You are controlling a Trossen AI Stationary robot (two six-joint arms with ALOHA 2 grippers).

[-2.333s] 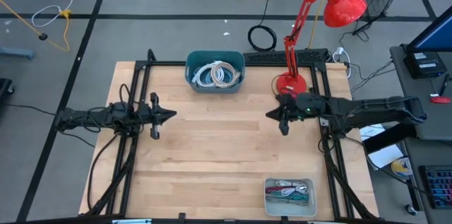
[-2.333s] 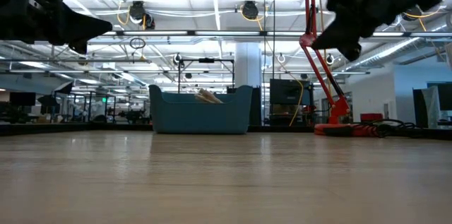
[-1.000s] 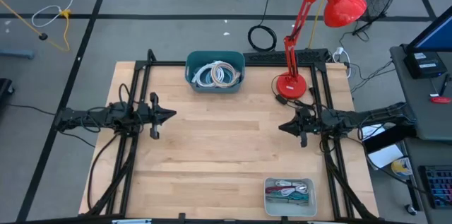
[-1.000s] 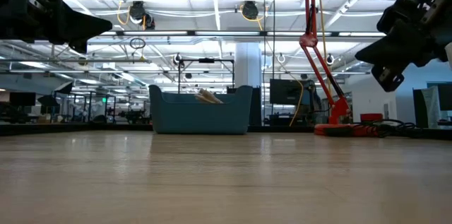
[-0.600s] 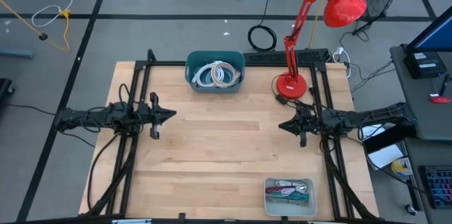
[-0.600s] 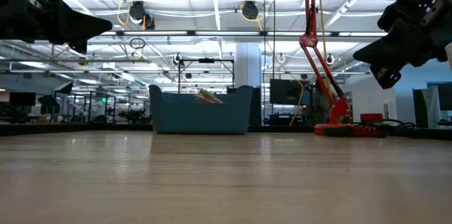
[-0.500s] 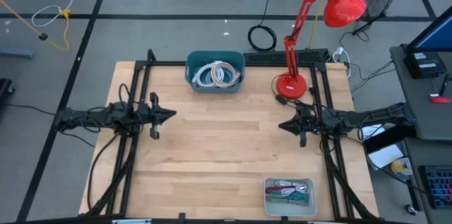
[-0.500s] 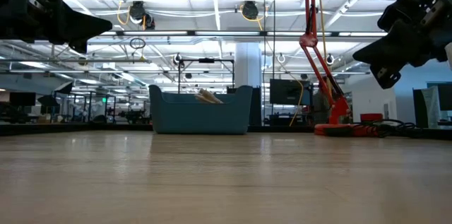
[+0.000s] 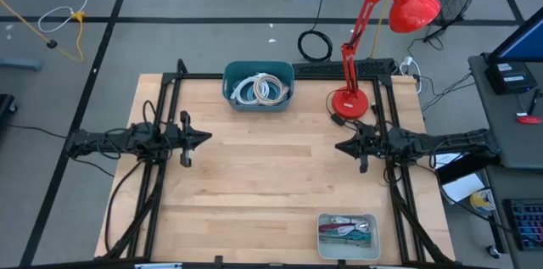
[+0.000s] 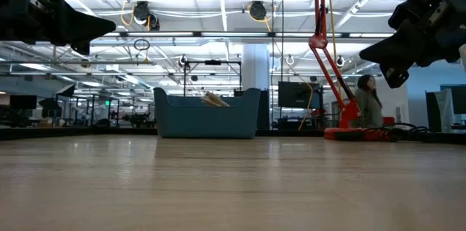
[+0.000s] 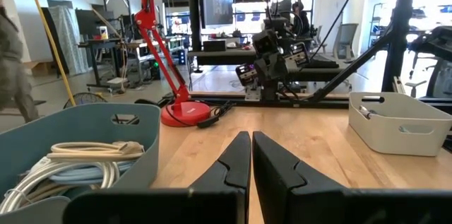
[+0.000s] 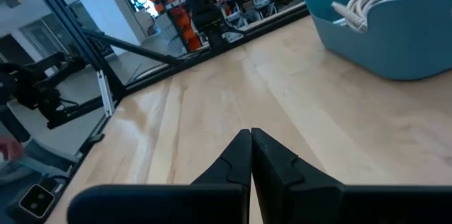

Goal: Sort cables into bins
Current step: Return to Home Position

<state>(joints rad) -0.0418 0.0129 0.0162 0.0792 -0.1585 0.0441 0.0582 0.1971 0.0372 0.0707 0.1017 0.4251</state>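
Observation:
The dark teal tub (image 9: 228, 87) stands at the table's far edge and holds white, light blue and beige cable coils (image 9: 261, 89); the left wrist view shows these coils (image 11: 67, 164) inside it. The pale grey tray (image 9: 349, 215) sits at the near edge with short maroon, teal and grey pieces (image 9: 346, 233). My left gripper (image 9: 206, 138) hovers shut over the table's left half. My right gripper (image 9: 338, 148) hovers shut over the right half. Both point toward the table's middle, well above the wood, as the low view shows for the left (image 10: 109, 25) and right (image 10: 364, 52) grippers.
A red desk lamp (image 9: 349, 99) stands on the far right corner, its head (image 9: 411, 2) beyond the table. A black coiled cord (image 9: 315, 46) lies on the floor behind. A person (image 10: 368, 101) stands in the room beyond. Bare wood (image 9: 271, 176) lies between the grippers.
My right gripper has dropped slightly and tipped from pointing a little downward toward level, staying shut. A person has come into the low view behind the lamp. The left arm, bins and cables have kept still.

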